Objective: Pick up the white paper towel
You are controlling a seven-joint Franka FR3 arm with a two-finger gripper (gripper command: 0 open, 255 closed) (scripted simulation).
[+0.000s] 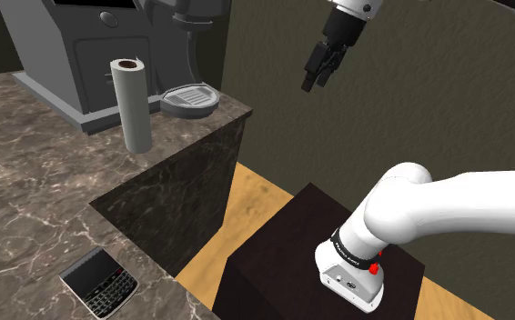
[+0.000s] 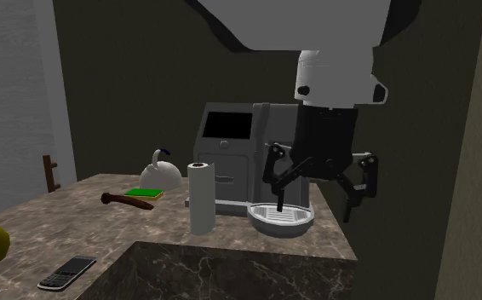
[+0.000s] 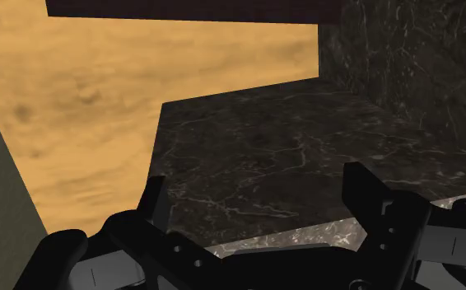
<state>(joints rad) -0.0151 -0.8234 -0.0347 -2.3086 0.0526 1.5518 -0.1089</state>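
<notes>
Aloft, my gripper (image 1: 318, 75) spread and empty, well apart from the upright paper towel roll (image 1: 134, 105), kettle (image 2: 160, 172) beyond it in the second exterior view.

No legible text, brand, number or sign anywhere.
- Dark band (image 1: 353, 252) round arm's base joint: faint pale marks, too small to read.
- Phone (image 1: 99, 282) on marble counter: rows of pale keys, characters not legible.
- Coffee machine (image 2: 239, 162): display panel plain black, front shows no readable lettering.
</notes>
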